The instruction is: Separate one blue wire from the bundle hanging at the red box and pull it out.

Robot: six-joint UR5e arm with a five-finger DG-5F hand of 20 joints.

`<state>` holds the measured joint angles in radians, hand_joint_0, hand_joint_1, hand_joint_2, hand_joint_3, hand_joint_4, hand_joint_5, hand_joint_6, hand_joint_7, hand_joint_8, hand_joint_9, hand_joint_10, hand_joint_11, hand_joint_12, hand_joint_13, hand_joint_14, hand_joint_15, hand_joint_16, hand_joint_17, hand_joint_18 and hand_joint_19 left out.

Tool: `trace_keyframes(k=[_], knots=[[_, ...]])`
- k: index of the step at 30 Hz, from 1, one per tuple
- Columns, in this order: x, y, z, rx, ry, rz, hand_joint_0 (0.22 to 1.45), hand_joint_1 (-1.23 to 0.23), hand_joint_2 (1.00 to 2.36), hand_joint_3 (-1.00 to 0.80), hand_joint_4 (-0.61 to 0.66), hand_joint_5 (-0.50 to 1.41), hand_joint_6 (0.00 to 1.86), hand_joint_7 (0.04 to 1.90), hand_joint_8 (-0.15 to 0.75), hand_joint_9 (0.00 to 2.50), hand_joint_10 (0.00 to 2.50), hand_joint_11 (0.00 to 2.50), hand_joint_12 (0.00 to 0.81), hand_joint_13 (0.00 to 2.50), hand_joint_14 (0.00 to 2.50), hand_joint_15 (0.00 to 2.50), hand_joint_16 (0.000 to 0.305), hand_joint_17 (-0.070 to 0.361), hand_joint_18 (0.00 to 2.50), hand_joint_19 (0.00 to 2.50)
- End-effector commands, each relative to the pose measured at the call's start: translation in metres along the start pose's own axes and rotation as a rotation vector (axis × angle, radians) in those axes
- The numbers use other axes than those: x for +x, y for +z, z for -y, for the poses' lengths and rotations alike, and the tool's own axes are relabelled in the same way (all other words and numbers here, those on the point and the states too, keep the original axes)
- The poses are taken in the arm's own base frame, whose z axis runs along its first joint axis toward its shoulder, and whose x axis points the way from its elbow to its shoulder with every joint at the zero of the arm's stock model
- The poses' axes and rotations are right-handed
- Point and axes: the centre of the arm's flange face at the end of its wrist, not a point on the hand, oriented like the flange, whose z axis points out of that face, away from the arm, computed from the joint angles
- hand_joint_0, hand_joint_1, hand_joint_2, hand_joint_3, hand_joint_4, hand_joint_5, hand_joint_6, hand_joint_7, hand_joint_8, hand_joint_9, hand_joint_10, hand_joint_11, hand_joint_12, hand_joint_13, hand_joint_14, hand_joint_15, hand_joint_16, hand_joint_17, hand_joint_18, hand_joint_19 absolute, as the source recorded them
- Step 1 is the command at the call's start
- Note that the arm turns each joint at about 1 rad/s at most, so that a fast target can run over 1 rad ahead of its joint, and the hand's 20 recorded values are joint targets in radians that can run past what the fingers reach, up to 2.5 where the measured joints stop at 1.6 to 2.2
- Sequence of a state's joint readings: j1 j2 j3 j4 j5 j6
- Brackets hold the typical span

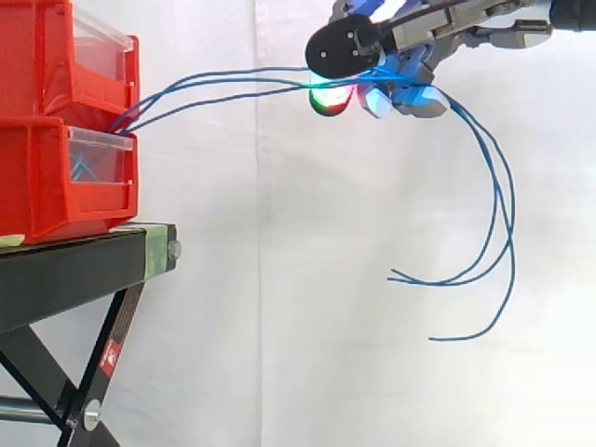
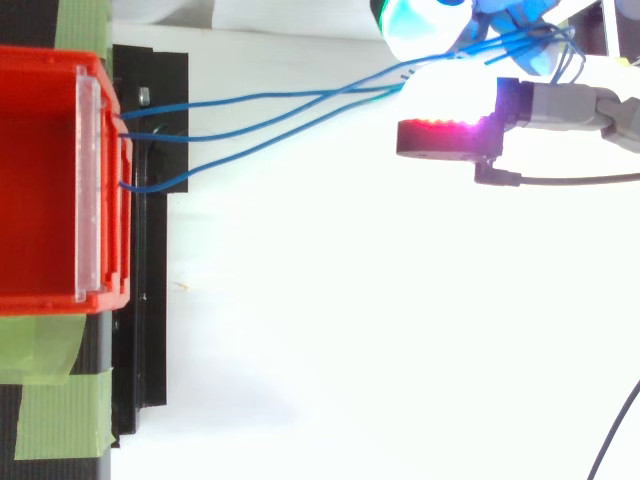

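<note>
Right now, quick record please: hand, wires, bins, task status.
hand: high, out to the side of the bins, fingers curled round the blue wires
blue wires: three strands span from the bins to the hand; loose tails hang below it
red bins: stacked on the black stand
status: all three strands run through the hand together; none singled out yet
</note>
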<state>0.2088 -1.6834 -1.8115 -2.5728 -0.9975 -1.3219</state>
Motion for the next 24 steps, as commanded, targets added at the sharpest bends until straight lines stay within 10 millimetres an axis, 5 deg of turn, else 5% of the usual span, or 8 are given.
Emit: trace_keyframes(k=[1, 24], knots=[[0.0011, -0.0004, -0.0011, 0.000, -0.001, -0.002, 0.63, -0.59, 1.02, -0.29, 0.21, -0.17, 0.72, 1.15, 0.339, 1.04, 0.02, 1.14, 0.317, 1.37, 0.00, 1.65, 0.048, 0.109, 0.56, 0.69], [0.0088, -0.0101, -0.0063, 0.001, 0.150, -0.073, 0.64, -0.64, 1.03, -0.14, 0.19, -0.17, 0.76, 1.12, 0.339, 1.07, 0.02, 1.17, 0.328, 1.31, 0.00, 1.62, 0.047, 0.106, 0.59, 0.67]])
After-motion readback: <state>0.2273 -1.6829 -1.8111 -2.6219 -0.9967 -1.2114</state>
